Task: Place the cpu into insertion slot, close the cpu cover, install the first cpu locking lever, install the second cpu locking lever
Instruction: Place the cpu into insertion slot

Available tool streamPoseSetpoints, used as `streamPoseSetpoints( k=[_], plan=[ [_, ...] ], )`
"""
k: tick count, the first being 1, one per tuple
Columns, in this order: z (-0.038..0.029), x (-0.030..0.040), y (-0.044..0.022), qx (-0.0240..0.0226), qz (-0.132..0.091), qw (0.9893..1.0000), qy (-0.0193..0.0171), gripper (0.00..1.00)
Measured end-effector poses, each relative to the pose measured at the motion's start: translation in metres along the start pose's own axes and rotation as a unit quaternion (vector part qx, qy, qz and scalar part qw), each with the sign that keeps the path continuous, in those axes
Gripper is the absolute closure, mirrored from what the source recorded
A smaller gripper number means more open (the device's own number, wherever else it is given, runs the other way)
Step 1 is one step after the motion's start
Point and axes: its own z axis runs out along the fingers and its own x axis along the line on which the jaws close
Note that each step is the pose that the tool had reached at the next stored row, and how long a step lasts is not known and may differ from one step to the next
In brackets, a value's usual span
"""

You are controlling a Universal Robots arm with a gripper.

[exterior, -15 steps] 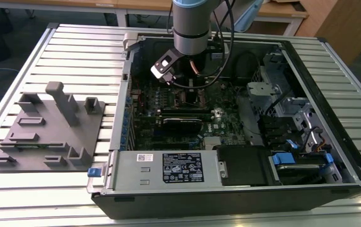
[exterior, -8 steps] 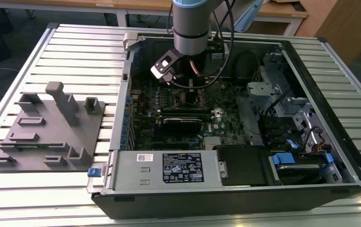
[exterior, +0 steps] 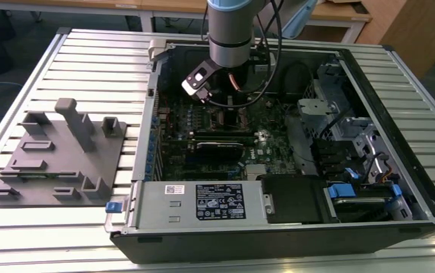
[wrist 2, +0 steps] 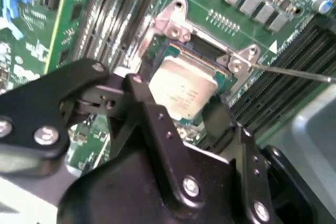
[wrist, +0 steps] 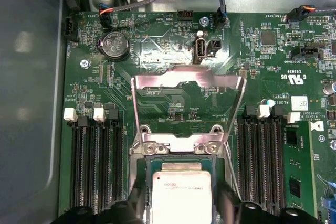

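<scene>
**Progress.** On the exterior view's left, a grey fixture block point(exterior: 58, 153) lies on the slatted table point(exterior: 88, 62), well apart from the work. In the middle, the arm reaches down into the open computer case point(exterior: 278, 242) and the gripper point(exterior: 231, 105) hangs over the motherboard.

In the first wrist view the gripper point(wrist: 181, 211) straddles the cpu point(wrist: 181, 190), which lies in or just above the insertion slot point(wrist: 178, 144). Full seating cannot be confirmed. Whether the claw is clamped on the chip or has let go cannot be told.

The cpu cover point(wrist: 152, 81) is swung back off the slot, so closing it is outstanding. One locking lever point(wrist 2: 294, 72) juts free as a thin rod, unlatched. Judged: first step near its end, three steps left.

**Clearances.** Memory slots point(wrist: 94, 166) flank the slot closely on two sides, and the raised cover bounds a third. On the exterior view's right, the drive cage point(exterior: 320, 111) stands near the arm, and loose cables point(exterior: 278, 34) hang just beside it. Room is tight.
</scene>
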Motion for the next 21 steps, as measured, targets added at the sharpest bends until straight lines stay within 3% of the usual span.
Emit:
streamPoseSetpoints(
  k=[1, 7, 16, 21],
  plan=[
    [-0.0004, -0.0002, -0.0001, 0.0003, 0.0, 1.0, -0.0006, 0.33],
    [-0.0013, -0.0003, -0.0001, 0.0005, 0.0, 1.0, -0.001, 0.33],
    [-0.0137, -0.0004, 0.001, 0.0004, 0.0, 1.0, -0.0009, 0.33],
    [-0.0149, -0.0004, 0.0011, 0.0003, 0.0, 1.0, -0.0007, 0.33]
  ],
)
